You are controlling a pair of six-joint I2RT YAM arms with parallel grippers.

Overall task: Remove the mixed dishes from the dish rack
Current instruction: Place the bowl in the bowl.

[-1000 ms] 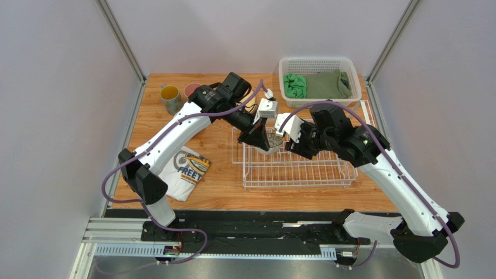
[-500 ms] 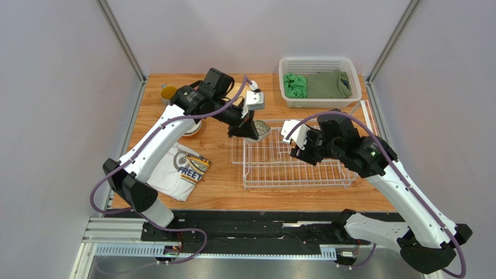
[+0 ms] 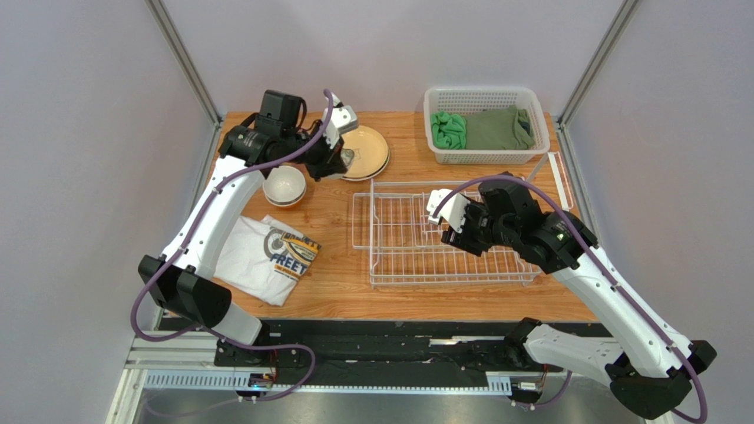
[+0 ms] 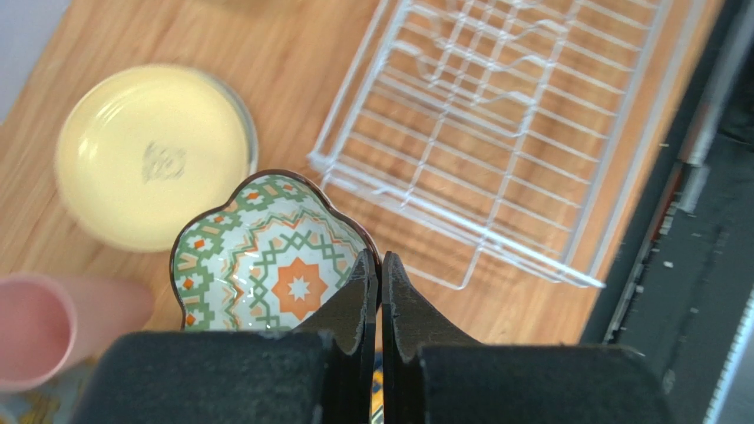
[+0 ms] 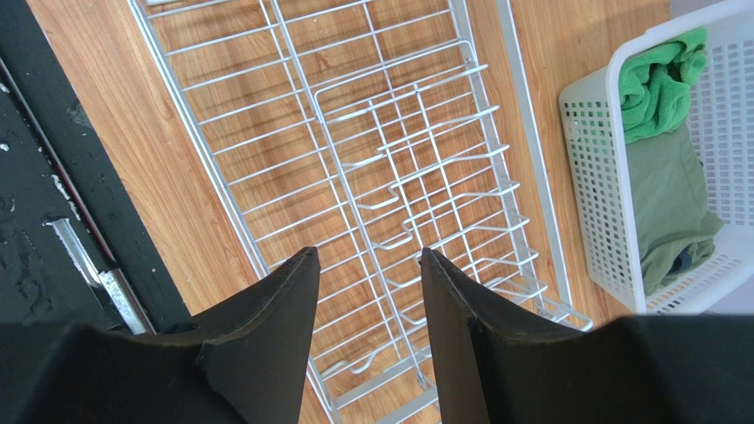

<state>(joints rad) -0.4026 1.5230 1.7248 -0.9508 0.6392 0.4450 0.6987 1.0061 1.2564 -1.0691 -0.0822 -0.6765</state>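
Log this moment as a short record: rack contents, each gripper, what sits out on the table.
dish rack: no dishes visible in it
left gripper: shut on the rim of the patterned bowl
right gripper: open, empty, over the rack
out of rack: tan plate, white bowl, pink cup
other: basket with green cloths; T-shirt

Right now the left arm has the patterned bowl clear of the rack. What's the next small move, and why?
Probably lower the left gripper and set the patterned bowl on the white bowl, then open. The jaws are shut on its rim, it seems to hang above the wood, and the dish rack looks empty. The pink cup sits close, so stay clear of it.
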